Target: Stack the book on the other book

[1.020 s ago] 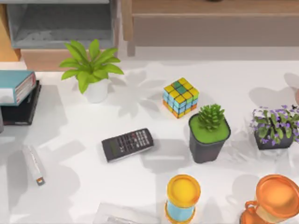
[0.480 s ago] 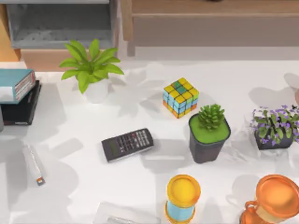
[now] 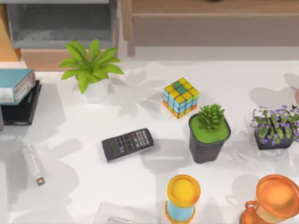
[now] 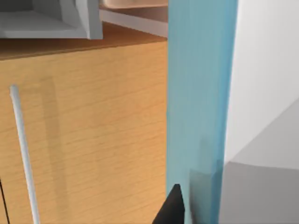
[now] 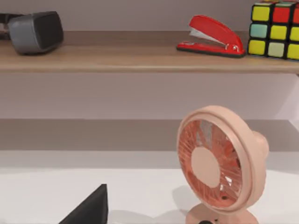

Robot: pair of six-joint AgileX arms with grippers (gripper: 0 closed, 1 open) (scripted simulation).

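Where the table's left edge runs, teal book (image 3: pixel 16 85) flat atop black book (image 3: pixel 21 108); end effector states unclear.

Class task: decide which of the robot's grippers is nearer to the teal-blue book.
Left. In the left wrist view its fingertip sits against the teal-blue book; the right wrist view faces a pink fan and shelf.

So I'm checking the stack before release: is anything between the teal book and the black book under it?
Nothing visible is. In the top view the teal book lies directly on the black book at the table's left edge, with no other object between them.
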